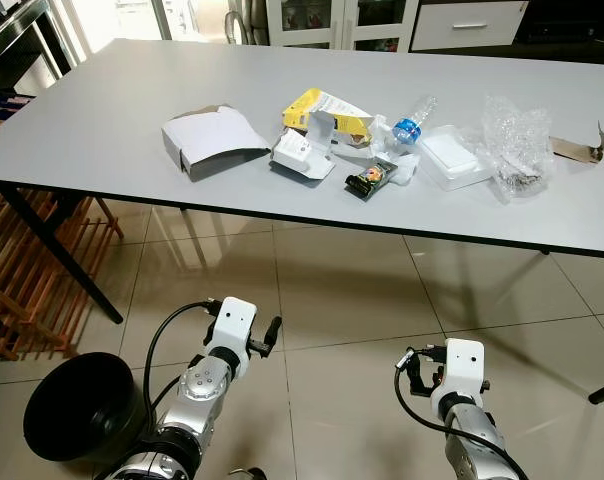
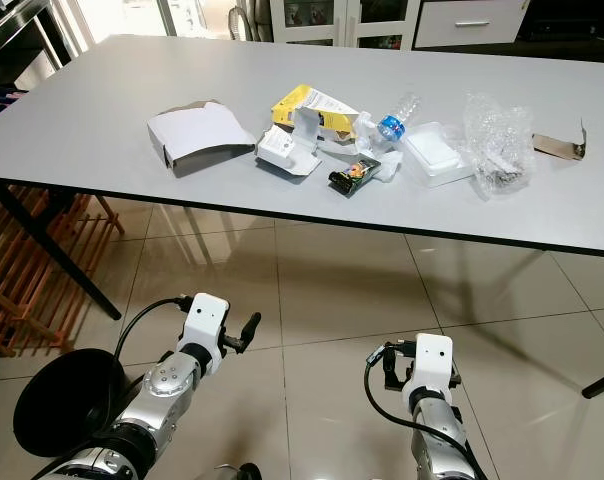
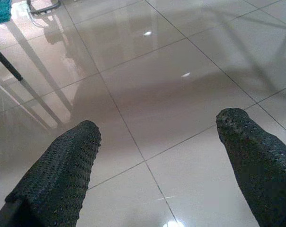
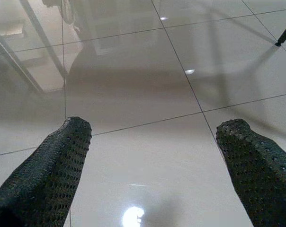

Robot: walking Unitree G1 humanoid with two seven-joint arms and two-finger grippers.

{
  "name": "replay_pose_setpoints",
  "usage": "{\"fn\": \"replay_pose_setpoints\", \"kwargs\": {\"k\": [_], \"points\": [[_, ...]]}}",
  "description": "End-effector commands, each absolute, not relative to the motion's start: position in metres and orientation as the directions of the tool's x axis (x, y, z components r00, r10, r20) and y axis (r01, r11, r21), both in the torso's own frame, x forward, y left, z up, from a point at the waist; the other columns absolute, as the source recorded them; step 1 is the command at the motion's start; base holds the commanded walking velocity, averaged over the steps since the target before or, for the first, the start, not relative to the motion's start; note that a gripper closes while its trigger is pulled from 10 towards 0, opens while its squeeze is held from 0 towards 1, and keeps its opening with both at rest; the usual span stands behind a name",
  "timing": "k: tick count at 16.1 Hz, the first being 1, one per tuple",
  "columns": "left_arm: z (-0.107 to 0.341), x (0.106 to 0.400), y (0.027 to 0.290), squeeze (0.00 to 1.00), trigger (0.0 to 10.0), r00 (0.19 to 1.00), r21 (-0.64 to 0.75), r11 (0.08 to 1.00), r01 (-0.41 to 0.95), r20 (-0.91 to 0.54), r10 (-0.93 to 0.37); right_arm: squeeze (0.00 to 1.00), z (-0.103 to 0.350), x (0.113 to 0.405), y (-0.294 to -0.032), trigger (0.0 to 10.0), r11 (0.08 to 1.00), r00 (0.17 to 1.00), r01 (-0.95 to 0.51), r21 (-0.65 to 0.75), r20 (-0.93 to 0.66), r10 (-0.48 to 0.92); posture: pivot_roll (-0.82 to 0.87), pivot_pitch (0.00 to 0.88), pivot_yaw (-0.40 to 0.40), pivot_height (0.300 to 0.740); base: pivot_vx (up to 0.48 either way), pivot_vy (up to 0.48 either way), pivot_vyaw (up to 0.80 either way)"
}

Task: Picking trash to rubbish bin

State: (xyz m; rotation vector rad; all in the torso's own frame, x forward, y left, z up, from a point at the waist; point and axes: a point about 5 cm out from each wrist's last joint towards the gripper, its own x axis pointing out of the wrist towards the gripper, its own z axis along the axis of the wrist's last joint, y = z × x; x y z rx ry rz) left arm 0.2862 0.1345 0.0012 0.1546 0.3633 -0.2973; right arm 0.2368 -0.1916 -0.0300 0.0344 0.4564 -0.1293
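In the left eye view your two silver arms hang low over the glossy beige tiled floor (image 1: 342, 300), well short of the long grey counter (image 1: 102, 120) ahead of them. The trash sits in a row across that counter, far beyond both grippers: a flattened grey cardboard box (image 1: 214, 142) ahead of your left arm, then a white folded carton (image 1: 302, 155), a yellow paper packet (image 1: 327, 113), a small dark snack wrapper (image 1: 371, 180), a clear plastic bottle with a blue label (image 1: 412, 122), a white foam tray (image 1: 454, 158), a crumpled clear plastic bag (image 1: 517, 140) and a brown cardboard scrap (image 1: 578, 148) furthest to the right. The round black rubbish bin (image 1: 80, 405) stands on the floor just to the outer side of your left arm, near a wooden rack (image 1: 32, 270).

The right eye view repeats this layout, with the bin (image 2: 67, 402) again close beside your left arm.

In the left wrist view the left gripper (image 3: 157, 161) points at bare tile, its black fingers (image 3: 62, 175) spread wide with nothing between them.

In the right wrist view the right gripper (image 4: 152, 161) likewise has its fingers (image 4: 53, 165) wide apart over bare tile.
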Motion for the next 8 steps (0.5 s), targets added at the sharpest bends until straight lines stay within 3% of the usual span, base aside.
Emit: {"fn": "replay_pose_setpoints", "kwargs": {"k": [1, 8], "points": [[0.006, 0.291, 0.132, 0.00, 10.0, 0.892, 0.096, 0.942, 0.323, -0.364, -0.269, 0.00, -0.031, 0.234, -0.192, 10.0, 0.990, 0.887, 0.138, 0.011, -0.446, -0.118, -0.13, 0.066, 0.082, 0.740, 0.000, 0.000, 0.00], [0.038, 0.307, 0.130, 0.00, 10.0, 0.934, 0.035, 0.954, 0.297, -0.217, -0.282, 0.00, -0.011, 0.237, -0.196, 10.0, 0.991, 0.933, 0.131, -0.020, -0.335, -0.130, -0.12, 0.086, 0.081, 0.740, 0.000, 0.000, 0.00]]}}
